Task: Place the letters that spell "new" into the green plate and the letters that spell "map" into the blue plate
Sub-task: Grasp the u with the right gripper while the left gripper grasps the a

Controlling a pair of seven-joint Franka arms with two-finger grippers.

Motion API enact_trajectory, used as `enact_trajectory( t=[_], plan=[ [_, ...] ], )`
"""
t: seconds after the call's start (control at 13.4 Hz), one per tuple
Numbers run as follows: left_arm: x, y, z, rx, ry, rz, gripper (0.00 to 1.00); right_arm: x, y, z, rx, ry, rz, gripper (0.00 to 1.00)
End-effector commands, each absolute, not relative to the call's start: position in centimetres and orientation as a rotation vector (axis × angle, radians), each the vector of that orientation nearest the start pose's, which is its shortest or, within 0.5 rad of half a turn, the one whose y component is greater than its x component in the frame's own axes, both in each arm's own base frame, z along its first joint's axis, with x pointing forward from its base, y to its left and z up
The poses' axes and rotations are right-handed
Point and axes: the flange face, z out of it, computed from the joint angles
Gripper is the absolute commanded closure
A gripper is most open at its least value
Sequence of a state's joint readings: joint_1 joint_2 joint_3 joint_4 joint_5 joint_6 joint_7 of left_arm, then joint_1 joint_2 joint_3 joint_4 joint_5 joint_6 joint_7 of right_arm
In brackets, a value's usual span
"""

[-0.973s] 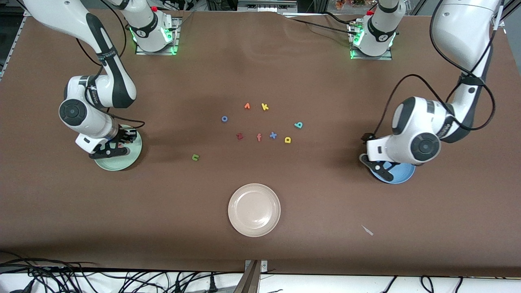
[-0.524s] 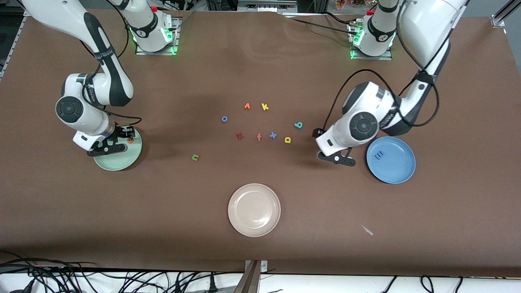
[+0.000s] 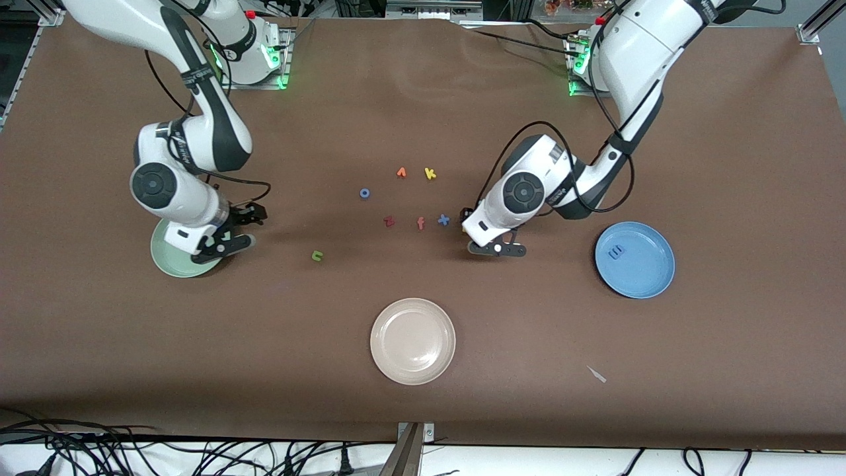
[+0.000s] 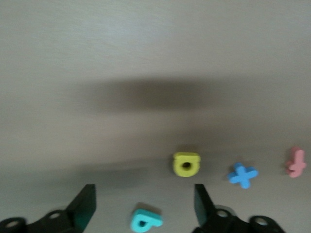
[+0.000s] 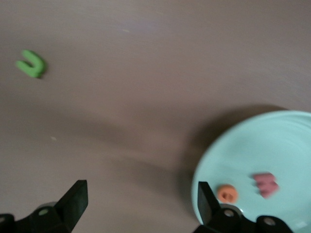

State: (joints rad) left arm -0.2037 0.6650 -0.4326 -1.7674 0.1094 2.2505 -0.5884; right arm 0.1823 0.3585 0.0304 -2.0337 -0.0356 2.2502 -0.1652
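Both arms have swung in toward the table's middle since a second ago: your left gripper (image 3: 497,249) has left the blue plate (image 3: 651,277), where the m (image 3: 616,252) now lies, and your right gripper (image 3: 221,243) has come off the green plate (image 3: 162,254) to its edge.

From the front, the n (image 3: 318,256) sits alone on the table between the green plate and the cream plate (image 3: 413,377). The z (image 3: 389,221), f (image 3: 421,223), x (image 3: 443,220), k (image 3: 430,174) and two more letters lie in the middle. The left arm hides the a and p.

Through the left wrist, the fingers (image 4: 85,206) are spread, the p (image 4: 145,221) between them and the a (image 4: 186,164) just past it, with the x (image 4: 243,175) beside that. Drop carelessly and you could nudge the a or clip the p off-centre, since the two lie close together.

Through the right wrist, the fingers (image 5: 74,199) are spread and empty; the e (image 5: 227,193) and w (image 5: 265,184) rest in the green plate (image 5: 272,141), and the n (image 5: 31,64) is well apart on bare table. Foam this small may slip or flip if you pinch it by an edge.
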Motion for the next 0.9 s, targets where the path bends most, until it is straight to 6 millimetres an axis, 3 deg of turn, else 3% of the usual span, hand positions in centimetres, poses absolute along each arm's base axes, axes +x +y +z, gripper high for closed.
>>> enact_trajectory(
  t=[0.0,0.15,0.22,0.67,0.82],
  plan=[
    [53.2,-38.2,19.2,-3.234,0.046,0.264,0.15,58.4,15.8,24.9,-3.004,-0.788,0.212,0.00],
    [52.9,-38.7,19.0,-3.229,0.056,0.265,0.15,58.3,18.1,23.9,-2.950,-0.911,0.201,0.00],
    [51.9,-39.8,18.5,-3.224,0.091,0.273,0.18,58.6,18.7,23.3,-2.905,-1.015,0.173,0.00],
    [51.9,-39.9,16.2,-3.198,0.182,0.174,0.27,59.7,21.2,21.5,-2.733,-1.367,0.078,0.00],
    [52.0,-39.9,16.3,-3.200,0.182,0.170,0.62,59.7,22.1,20.4,-2.706,-1.405,0.034,0.00]
  ],
)
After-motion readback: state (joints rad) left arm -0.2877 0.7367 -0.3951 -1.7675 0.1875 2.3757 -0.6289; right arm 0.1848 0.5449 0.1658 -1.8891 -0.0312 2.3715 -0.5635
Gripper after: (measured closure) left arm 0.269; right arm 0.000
